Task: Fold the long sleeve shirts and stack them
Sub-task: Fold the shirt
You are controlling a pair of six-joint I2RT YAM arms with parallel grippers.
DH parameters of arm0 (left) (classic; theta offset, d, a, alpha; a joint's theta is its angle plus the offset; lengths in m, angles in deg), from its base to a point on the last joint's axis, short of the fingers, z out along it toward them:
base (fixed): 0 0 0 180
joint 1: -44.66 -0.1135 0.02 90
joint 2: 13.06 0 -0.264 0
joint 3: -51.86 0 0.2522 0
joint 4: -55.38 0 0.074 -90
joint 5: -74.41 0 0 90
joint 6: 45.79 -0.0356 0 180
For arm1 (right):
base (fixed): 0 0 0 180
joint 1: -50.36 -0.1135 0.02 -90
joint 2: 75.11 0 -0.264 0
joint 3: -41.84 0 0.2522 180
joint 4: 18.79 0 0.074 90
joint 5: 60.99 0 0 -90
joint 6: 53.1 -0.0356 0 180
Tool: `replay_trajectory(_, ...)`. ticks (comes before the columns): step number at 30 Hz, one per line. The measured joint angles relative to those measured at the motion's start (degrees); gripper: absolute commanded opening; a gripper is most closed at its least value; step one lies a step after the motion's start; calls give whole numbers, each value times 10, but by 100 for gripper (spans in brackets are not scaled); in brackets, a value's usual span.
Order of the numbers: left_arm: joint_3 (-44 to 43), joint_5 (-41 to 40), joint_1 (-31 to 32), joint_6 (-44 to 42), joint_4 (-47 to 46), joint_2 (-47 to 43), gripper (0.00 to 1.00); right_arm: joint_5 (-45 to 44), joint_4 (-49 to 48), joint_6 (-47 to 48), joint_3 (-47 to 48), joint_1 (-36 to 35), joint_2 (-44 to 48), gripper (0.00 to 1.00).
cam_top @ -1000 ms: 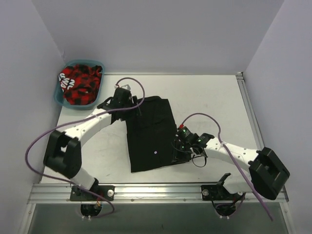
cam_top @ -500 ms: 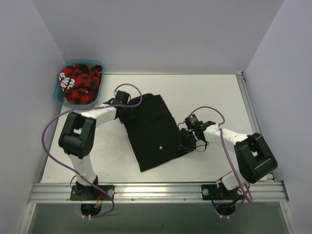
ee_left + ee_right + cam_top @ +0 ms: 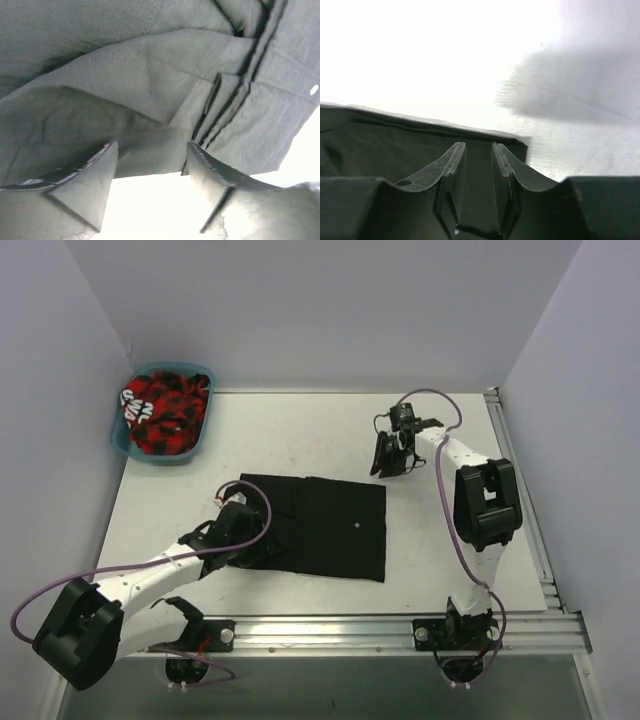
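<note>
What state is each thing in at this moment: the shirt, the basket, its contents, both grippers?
black shirt: folded into a rectangle, lying flat.
teal basket: upright, holding cloth.
red-and-black garment: crumpled in the basket, unfolded.
left gripper: open, at the shirt's left edge.
right gripper: fingers nearly together near the shirt's far right corner; grip unclear.

long sleeve shirt (image 3: 325, 525): plain black | button (image 3: 357, 527): pale, single dot | checked garment (image 3: 165, 410): red-and-black check, white markings at left edge | basket (image 3: 160, 459): teal | table (image 3: 300, 430): white | left arm (image 3: 150, 575): white links, black joints | cables (image 3: 430, 392): purple | walls (image 3: 300, 310): pale lilac
</note>
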Motion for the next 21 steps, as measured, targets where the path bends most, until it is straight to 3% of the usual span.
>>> replay_trajectory(5, -19, -45, 17, -21, 81, -78, 83, 0, 15, 15, 19, 0, 42, 34)
replay_trajectory(6, -33, -59, 27, -31, 96, -91, 84, 0, 18, 16, 0, 0, 69, 49)
replay_trajectory(9, -89, -97, 79, -60, 118, -101, 87, 1, 22, 11, -81, 2, 169, 67)
replay_trajectory(12, -151, -147, 167, -98, 122, -82, 96, 9, 33, -10, -182, 7, 296, 75)
replay_trajectory(16, -201, -202, 246, -153, 120, -30, 97, 34, 33, -51, -312, 11, 426, 74)
replay_trajectory(21, -207, -242, 300, -219, 116, 31, 97, 64, 20, -113, -458, 11, 509, 66)
